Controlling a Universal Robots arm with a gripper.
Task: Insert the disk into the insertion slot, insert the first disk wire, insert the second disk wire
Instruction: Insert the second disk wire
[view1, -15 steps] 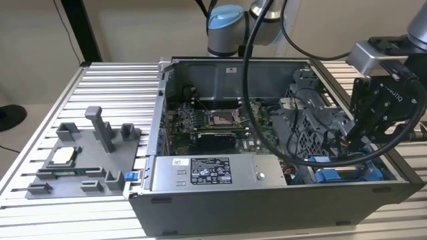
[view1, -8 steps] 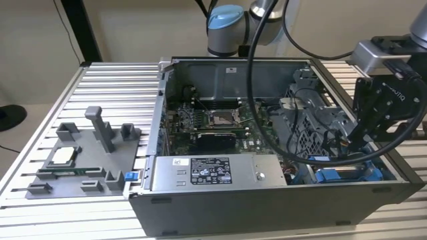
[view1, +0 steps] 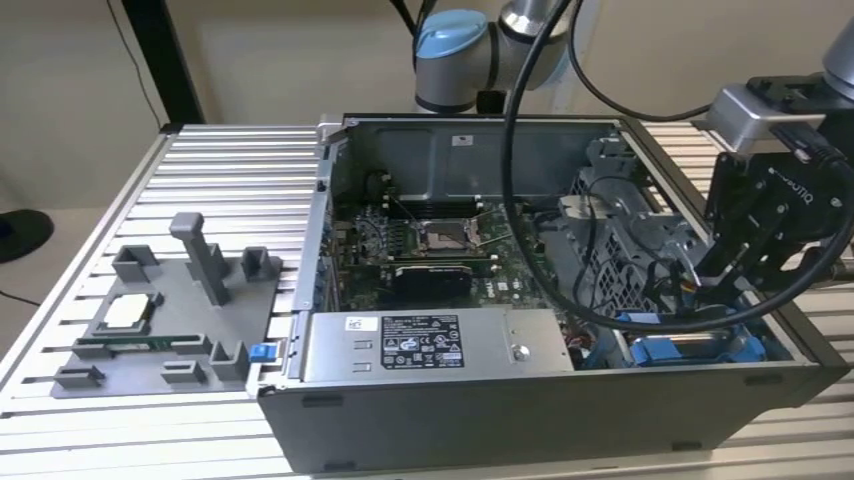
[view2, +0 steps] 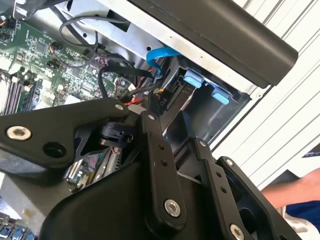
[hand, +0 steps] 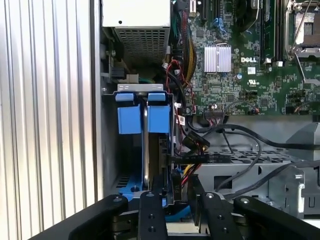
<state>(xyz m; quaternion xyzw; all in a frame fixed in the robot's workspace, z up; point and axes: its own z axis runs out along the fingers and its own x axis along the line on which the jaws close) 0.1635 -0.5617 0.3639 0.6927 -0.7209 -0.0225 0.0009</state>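
In the first wrist view the hand (hand: 172, 200) sits low over the insertion slot (hand: 111, 165), its black fingers (hand: 152, 212) wide open at the edge of the disk (hand: 146, 150); they hold nothing. The disk stands on edge inside the slot, its two blue carrier tabs (hand: 142, 112) side by side at the far end. Black, red and yellow wires (hand: 192, 142) bunch just beside the disk, running towards the green circuit board (hand: 240, 85) with its silver heat sink (hand: 217, 58). In the exterior view the slot (view1: 687, 350) lies in the corner of the open computer case (view1: 534, 420) at the view's right, beside the grey power supply box (view1: 427, 345). The case stands on a ribbed tabletop (view1: 227, 180), with a grey parts tray (view1: 160, 320) to the view's left.
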